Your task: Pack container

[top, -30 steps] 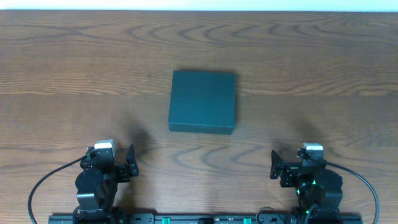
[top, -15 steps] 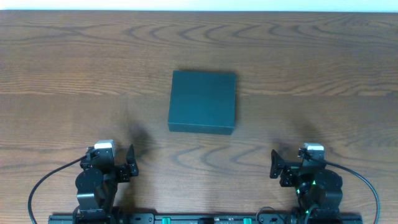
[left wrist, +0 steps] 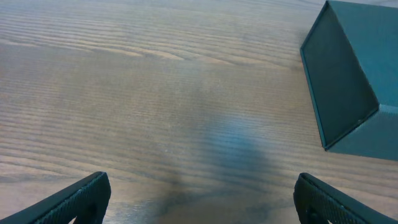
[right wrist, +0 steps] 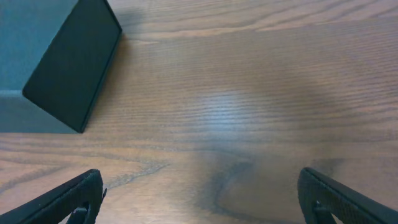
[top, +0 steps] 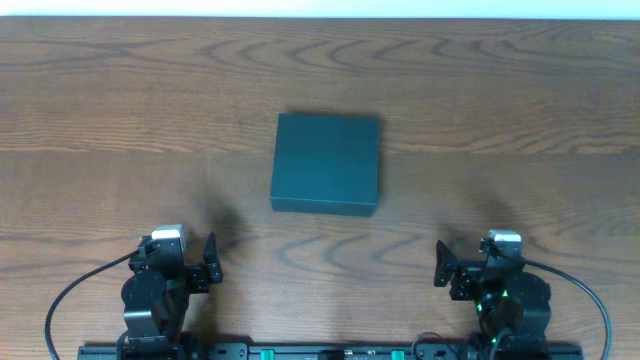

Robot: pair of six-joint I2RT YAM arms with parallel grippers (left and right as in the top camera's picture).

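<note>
Look to the middle of the bench [top: 120, 120] for the dark green container [top: 327, 163]: set square, flap lid down flat and shut. Cannot see inside, so cannot say whether holding anything. No loose items for packing to be seen in any view.

Resting at the near left: the left end effector [left wrist: 200, 186], spread wide, gripping nothing, well apart from the container, with the box's left wall up at far right of its view. Likewise at the near right: the right end effector [right wrist: 199, 183], wide open and empty, with the box's right wall at far left of its view.

Risks from here, as judged:
- Sliding or spinning the probably light box across the smooth wood instead of raising the flap, if pushed at the lid from one side with no bracing from the other.
- Tipping the whole box up, if pried at the hinged edge; cannot tell which edge that is.
- Jamming a fingertip into a wall, if brought in too low.
- Packing nothing at all, with no goods yet in sight.
</note>
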